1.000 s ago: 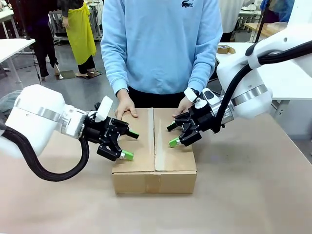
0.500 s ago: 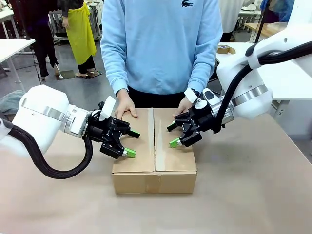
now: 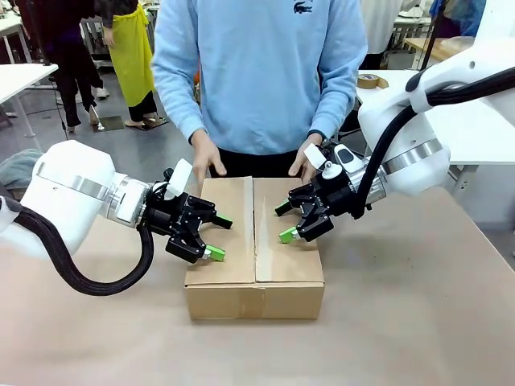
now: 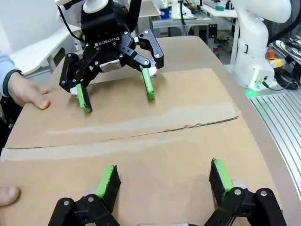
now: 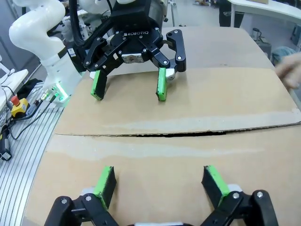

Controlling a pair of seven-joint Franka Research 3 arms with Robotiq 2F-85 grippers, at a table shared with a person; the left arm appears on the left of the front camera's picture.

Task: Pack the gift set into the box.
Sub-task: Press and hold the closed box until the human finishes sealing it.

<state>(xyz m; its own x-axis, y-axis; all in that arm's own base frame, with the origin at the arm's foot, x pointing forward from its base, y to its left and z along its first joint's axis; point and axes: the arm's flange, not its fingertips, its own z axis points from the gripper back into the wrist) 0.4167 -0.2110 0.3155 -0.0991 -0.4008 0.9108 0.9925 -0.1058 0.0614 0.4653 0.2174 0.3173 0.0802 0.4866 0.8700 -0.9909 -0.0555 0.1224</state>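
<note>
Pressing both flaps flat and evenly suits this step: left hand and right hand, each wide open and empty, poise over the shut cardboard box mid-surface; gift set presumably inside.

White "ROBOTIQ" lettering stood on the black body of the right gripper, in the upper left of the left wrist view. "ROBOTIQ" also stood on the left gripper, upper middle of the right wrist view. A small dark crocodile emblem, wordless, sat on the person's light blue sweatshirt at the front view's top edge.
</note>
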